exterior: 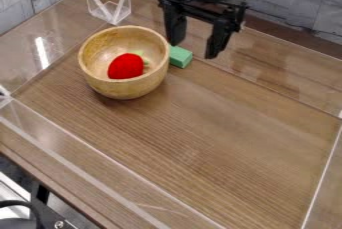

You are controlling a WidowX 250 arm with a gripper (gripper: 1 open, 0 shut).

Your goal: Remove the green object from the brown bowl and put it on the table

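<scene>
One green object [181, 57] out, beside bowl [123, 63] near table's [214, 138] back edge | gripper [199, 45] spread, likely lowering next: grasp green object

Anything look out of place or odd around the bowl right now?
Nothing looks spilled or damaged. The bowl sits upright with the red object inside, and the green block lies on the table beside it.

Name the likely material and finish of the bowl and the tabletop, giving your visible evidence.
Bowl: probably wood, smooth satin finish; pale tan colour and thick rounded rim suggest it.
Tabletop: wood or wood-look laminate, faintly glossy; brown lengthwise grain shows, but the surface could be printed.
</scene>
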